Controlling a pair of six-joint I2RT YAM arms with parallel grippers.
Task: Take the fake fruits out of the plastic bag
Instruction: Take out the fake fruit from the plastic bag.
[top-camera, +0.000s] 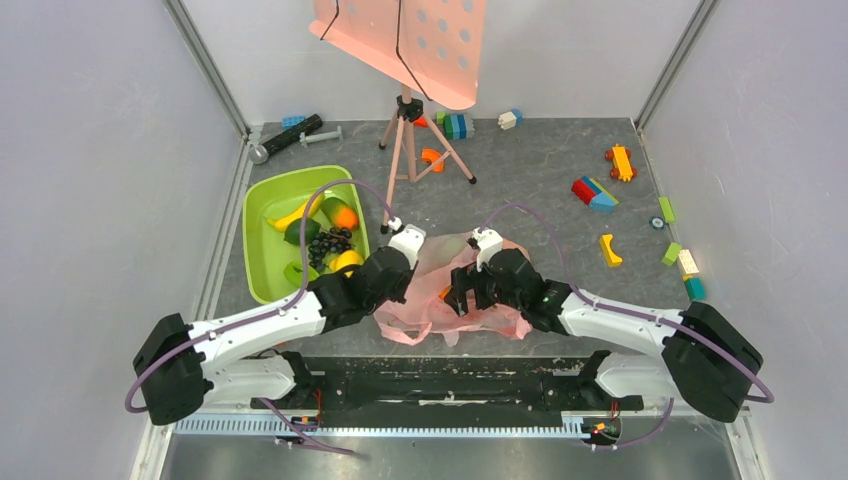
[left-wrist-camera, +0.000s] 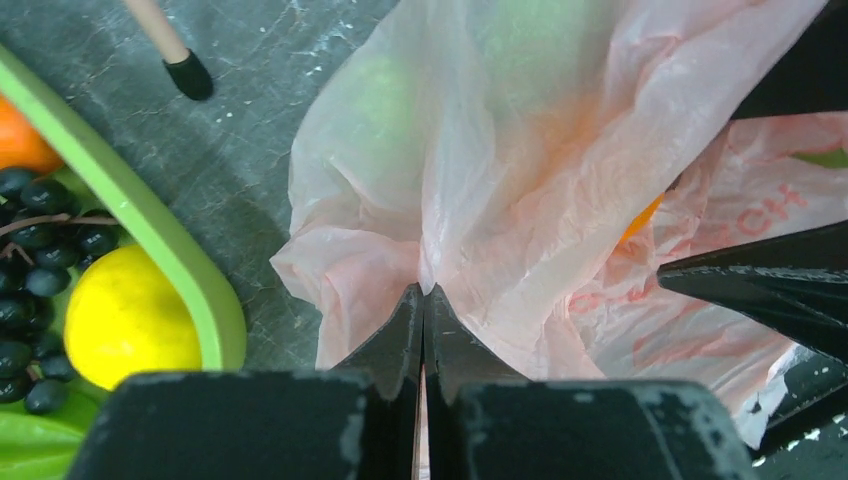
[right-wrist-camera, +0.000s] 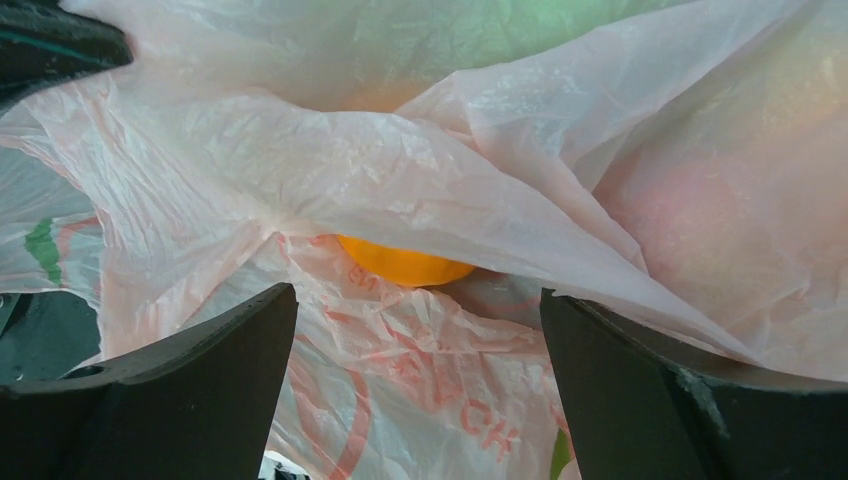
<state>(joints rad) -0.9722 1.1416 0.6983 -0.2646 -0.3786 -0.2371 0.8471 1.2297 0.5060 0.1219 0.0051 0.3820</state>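
The pink plastic bag (top-camera: 440, 285) lies crumpled on the grey table between my two arms. My left gripper (left-wrist-camera: 424, 292) is shut on a pinched fold of the bag (left-wrist-camera: 520, 170) and holds it up. My right gripper (right-wrist-camera: 418, 300) is open at the bag's mouth, its fingers (right-wrist-camera: 200, 350) either side of printed film (right-wrist-camera: 420, 390). An orange fruit (right-wrist-camera: 405, 265) peeks out under a fold just ahead of it and also shows in the left wrist view (left-wrist-camera: 642, 216). Green and pinkish shapes show dimly through the film (right-wrist-camera: 520, 35).
A green tray (top-camera: 262, 262) left of the bag holds fruits: black grapes (top-camera: 328, 243), an orange (top-camera: 345, 216), a lemon (left-wrist-camera: 125, 318). A tripod (top-camera: 408, 140) with a pink perforated panel (top-camera: 420, 40) stands behind. Toy blocks (top-camera: 592, 192) lie scattered at back right.
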